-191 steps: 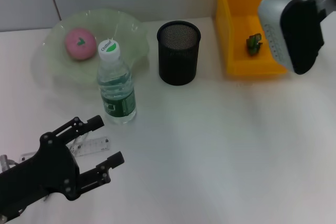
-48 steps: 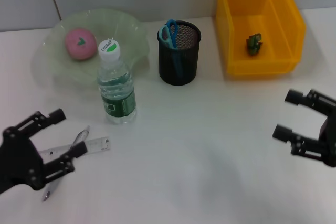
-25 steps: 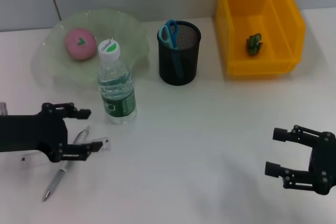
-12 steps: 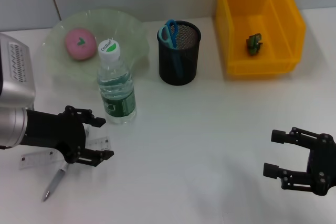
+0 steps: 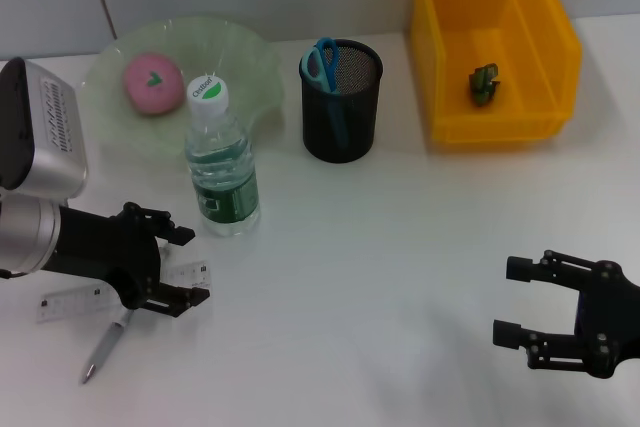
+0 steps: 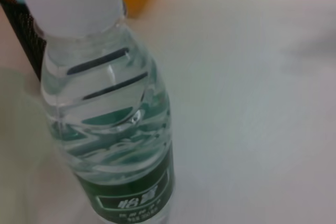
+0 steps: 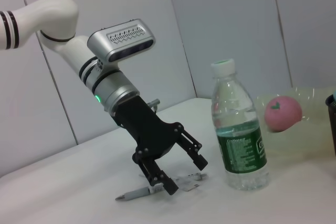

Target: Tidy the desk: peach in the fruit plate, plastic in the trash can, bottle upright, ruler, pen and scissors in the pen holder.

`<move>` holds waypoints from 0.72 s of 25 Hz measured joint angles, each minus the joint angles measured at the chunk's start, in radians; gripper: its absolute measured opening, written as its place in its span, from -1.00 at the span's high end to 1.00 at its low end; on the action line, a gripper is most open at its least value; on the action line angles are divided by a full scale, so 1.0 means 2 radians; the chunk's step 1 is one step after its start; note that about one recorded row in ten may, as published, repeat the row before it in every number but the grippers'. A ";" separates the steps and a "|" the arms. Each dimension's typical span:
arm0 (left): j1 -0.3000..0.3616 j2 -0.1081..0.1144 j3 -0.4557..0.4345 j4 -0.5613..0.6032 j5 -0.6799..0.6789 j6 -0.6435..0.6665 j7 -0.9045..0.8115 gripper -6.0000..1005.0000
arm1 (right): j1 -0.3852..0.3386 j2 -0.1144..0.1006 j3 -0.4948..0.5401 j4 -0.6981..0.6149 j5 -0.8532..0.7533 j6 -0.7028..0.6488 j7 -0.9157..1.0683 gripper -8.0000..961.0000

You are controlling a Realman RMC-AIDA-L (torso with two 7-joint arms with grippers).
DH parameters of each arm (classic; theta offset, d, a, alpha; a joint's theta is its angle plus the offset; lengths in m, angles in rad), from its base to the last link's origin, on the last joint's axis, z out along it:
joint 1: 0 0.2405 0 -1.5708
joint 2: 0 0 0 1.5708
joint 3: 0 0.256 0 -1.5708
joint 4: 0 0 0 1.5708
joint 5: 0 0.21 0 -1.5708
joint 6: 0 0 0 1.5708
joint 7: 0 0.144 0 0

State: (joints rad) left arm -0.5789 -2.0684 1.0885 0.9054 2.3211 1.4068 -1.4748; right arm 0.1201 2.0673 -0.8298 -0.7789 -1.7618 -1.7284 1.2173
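Head view | left tool spread wide over ruler and pen (nothing held) | bottle just beside

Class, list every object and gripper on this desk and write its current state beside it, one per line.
peach: in the fruit plate
bottle: upright, capped
scissors: in the pen holder
plastic: in the trash can
ruler: flat on the desk
pen: flat on the desk
left gripper: open over the ruler
right gripper: open, empty
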 joint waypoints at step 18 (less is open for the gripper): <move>-0.028 0.001 0.007 -0.034 0.015 -0.006 -0.012 -0.55 | 0.007 -0.001 0.011 0.005 -0.020 0.004 -0.005 -0.73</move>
State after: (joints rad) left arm -0.6356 -2.0659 1.1029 0.8378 2.3503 1.3956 -1.4991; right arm 0.1344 2.0661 -0.8080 -0.7683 -1.8012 -1.7209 1.2074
